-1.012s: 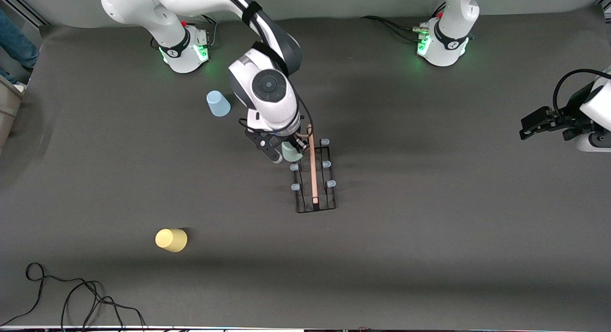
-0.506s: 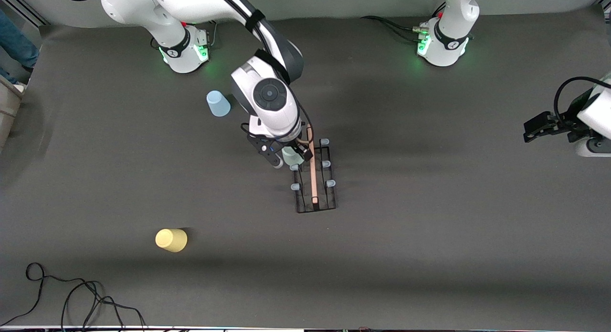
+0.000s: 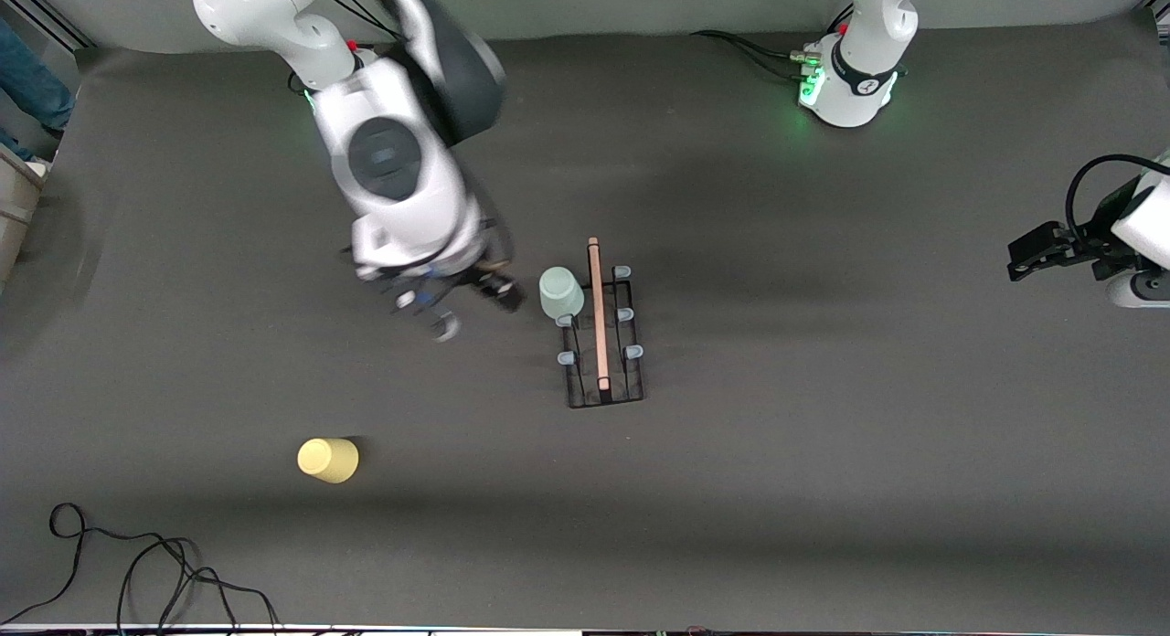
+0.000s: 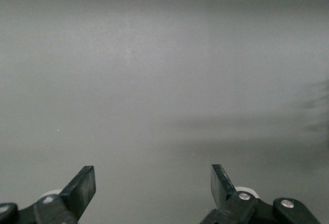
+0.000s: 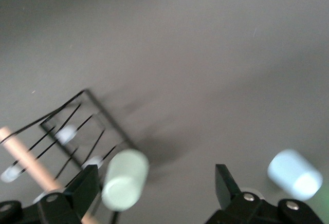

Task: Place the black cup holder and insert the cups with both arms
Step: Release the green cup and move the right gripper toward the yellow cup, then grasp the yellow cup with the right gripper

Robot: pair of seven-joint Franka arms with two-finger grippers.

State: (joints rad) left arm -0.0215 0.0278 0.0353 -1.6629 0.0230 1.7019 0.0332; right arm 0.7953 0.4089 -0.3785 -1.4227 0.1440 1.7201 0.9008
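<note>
Bench (image 3: 823,490): dark grey mat; both arm bases stand along its 12 o'clock edge in the front view
Right arm (image 3: 393,170): reaches from its base out over the bench; its wrist is blurred
Left arm (image 3: 855,79): waits at its own end of the bench, at about 3 o'clock from the holder
Black cup holder (image 3: 600,344): near the bench's middle; wire base flat on the mat; wooden rod handle running from 12 to 6 o'clock; pale-tipped pegs on both sides of the rod
Cable (image 3: 137,563): black loops at the bench's 7 o'clock corner
Right gripper (image 3: 473,312): over bare mat at about 9 o'clock from the pale green cup, clear of it; fingers spread wide, holding nothing
Left gripper (image 3: 1037,252): over bare mat; fingers wide apart and empty in the left wrist view
Pale green cup (image 3: 560,293): sits over the holder's 11 o'clock corner peg, just beside the rod
Yellow cup (image 3: 328,460): on the mat, well apart from the holder, at about 8 o'clock from it
Light blue cup (image 5: 294,174): on the mat, seen only in the right wrist view; the right arm covers it in the front view
</note>
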